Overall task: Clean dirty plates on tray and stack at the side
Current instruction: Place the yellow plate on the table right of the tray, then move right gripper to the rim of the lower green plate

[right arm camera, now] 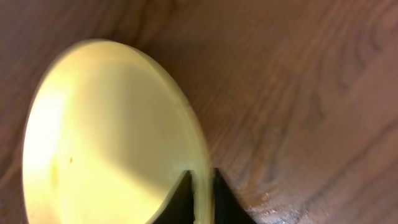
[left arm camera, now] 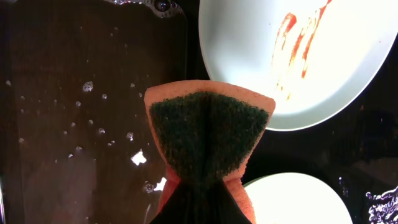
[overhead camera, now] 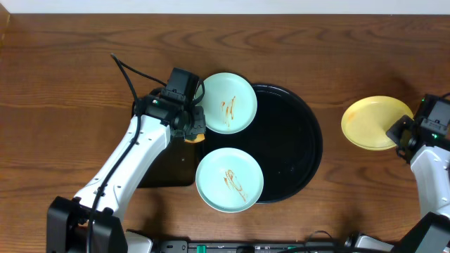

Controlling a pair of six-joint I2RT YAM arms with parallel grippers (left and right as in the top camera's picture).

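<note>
Two pale mint plates lie on the left part of the round black tray (overhead camera: 288, 140). The upper plate (overhead camera: 228, 103) (left arm camera: 249, 56) carries orange-brown sauce streaks, and so does the lower plate (overhead camera: 229, 180) (left arm camera: 298, 199). My left gripper (overhead camera: 193, 130) (left arm camera: 202, 202) is shut on an orange sponge with a dark green scouring face (overhead camera: 195, 138) (left arm camera: 208, 130), just left of the upper plate's rim and apart from it. A clean yellow plate (overhead camera: 373, 119) (right arm camera: 106, 137) is held up over the table at the right. My right gripper (overhead camera: 399, 133) (right arm camera: 202, 186) straddles its near rim, one finger on each side.
A smaller black rectangular tray (overhead camera: 169, 169) lies under my left arm, wet with drops and bubbles (left arm camera: 74, 124). Brown wooden table (overhead camera: 70, 70) surrounds everything. A black cable (overhead camera: 130, 74) loops up from the left arm.
</note>
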